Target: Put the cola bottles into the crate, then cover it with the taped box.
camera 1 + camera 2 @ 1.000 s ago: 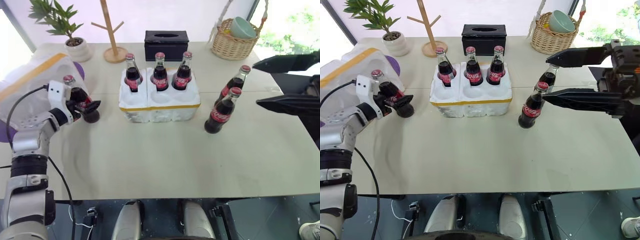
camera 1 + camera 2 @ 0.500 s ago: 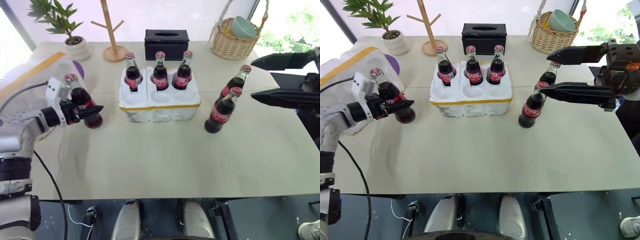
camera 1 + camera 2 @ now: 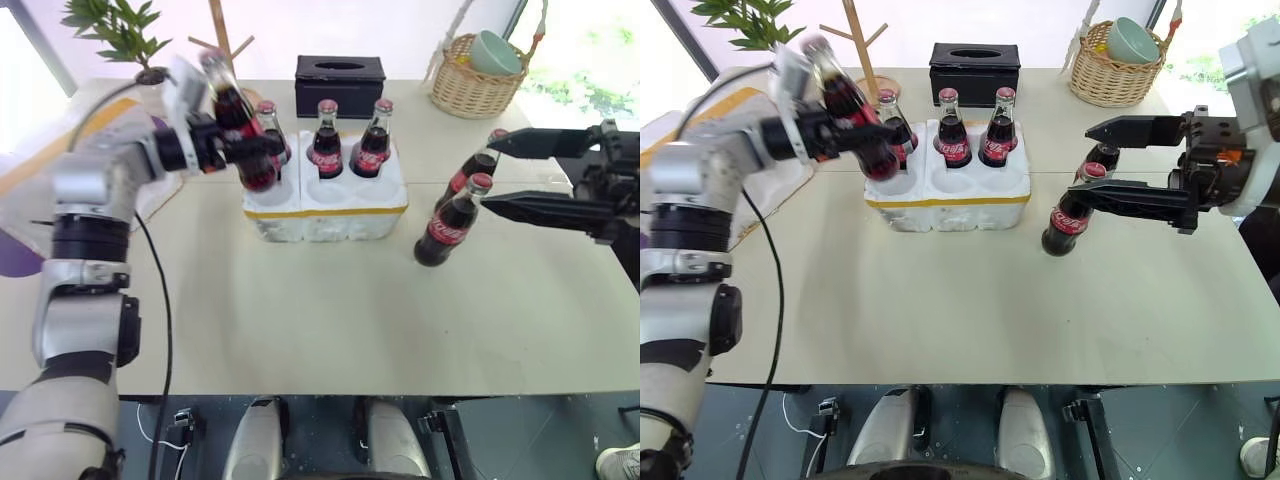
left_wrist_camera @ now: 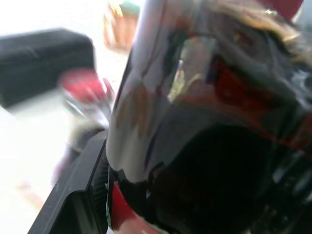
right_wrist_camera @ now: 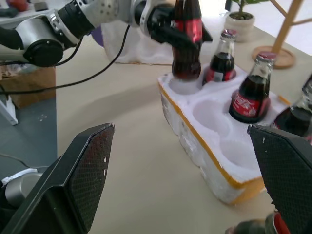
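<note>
A cola bottle (image 3: 232,125) is held tilted in the left gripper (image 3: 222,143), the fingers clamped round its label; it hangs above the near-left well (image 5: 185,87) of the crate (image 3: 325,206), just beside the seated bottle (image 3: 268,128) in the far-left well. Two more bottles are seated in the far row, at centre (image 3: 325,140) and right (image 3: 377,138); the three near wells are judged vacant.

Risks, as judged: the carried bottle is tilted, so a straight descent could catch its base on the well rim and tip or shove the light crate; its shoulder could strike the seated neighbour during lowering; righting of the bottle before descent is advised.

The right gripper (image 3: 1135,160) is spread wide, nothing held, both fingers above and to the right of the two loose bottles (image 3: 448,222) (image 3: 472,171) standing right of the crate; neither is touched.

Room: broad bare table (image 3: 330,320) lies near and left of the crate; the near edge is well apart from all bottles. The far side is crowded by the tissue box (image 3: 340,83) and basket (image 3: 479,78). The taped box (image 3: 715,110) waits at the far-left edge.
</note>
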`<move>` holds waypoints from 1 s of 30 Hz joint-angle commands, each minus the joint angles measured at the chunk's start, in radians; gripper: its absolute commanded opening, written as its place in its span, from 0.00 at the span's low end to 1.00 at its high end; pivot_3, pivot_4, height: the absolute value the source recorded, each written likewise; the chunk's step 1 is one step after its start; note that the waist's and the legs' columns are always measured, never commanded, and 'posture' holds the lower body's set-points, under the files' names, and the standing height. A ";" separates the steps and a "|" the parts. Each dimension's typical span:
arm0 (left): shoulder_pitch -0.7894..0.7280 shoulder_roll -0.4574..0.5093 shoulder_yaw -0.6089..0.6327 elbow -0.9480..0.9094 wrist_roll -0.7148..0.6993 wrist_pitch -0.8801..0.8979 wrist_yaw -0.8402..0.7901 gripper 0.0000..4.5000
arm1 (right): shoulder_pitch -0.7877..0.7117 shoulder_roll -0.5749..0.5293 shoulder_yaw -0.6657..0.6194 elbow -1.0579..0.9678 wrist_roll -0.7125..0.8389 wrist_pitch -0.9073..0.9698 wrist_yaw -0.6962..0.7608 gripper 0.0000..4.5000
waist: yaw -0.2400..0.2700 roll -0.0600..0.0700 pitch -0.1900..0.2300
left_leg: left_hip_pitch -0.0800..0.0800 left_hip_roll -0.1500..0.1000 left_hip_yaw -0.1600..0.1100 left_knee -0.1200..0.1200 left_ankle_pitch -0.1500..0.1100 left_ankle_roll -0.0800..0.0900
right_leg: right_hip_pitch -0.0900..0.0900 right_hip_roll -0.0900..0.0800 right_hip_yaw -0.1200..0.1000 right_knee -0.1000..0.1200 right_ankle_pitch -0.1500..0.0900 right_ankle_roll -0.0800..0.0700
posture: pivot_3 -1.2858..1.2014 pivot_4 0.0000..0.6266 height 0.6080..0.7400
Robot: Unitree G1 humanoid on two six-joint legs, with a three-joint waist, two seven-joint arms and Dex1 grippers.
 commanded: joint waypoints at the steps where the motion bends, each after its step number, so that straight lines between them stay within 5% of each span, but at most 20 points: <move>1: -0.036 -0.008 0.003 0.038 0.044 -0.094 -0.022 0.63 | 0.022 0.007 -0.073 -0.029 0.006 -0.012 -0.028 1.00 | -0.003 0.000 0.000 | 0.000 0.000 0.000 -0.001 0.000 0.000 | 0.000 0.000 0.000 0.000 0.000 0.000 | 0.52 0.24 0.97; 18: 0.087 -0.058 -0.074 0.038 0.189 -0.199 -0.052 0.63 | 0.102 0.048 -0.064 -0.036 -0.047 -0.062 -0.066 1.00 | 0.000 0.001 -0.001 | 0.001 0.000 0.000 0.001 0.000 0.000 | 0.000 0.000 0.001 0.001 0.000 0.000 | 0.52 0.24 0.97; 22: 0.093 -0.046 -0.051 0.009 0.171 -0.163 -0.050 0.99 | 0.093 0.050 -0.042 -0.020 -0.071 -0.080 -0.062 1.00 | 0.003 0.001 -0.001 | 0.001 0.000 0.000 0.001 0.000 0.000 | 0.000 0.000 0.001 0.001 0.000 0.000 | 0.52 0.24 0.97; 30: 0.108 0.077 0.077 -0.197 0.006 0.056 -0.122 0.99 | 0.144 0.027 -0.085 0.012 -0.103 -0.089 -0.035 1.00 | 0.005 0.001 0.000 | 0.001 0.000 0.000 0.001 0.000 0.000 | 0.000 0.000 0.001 0.001 0.000 0.000 | 0.52 0.24 0.97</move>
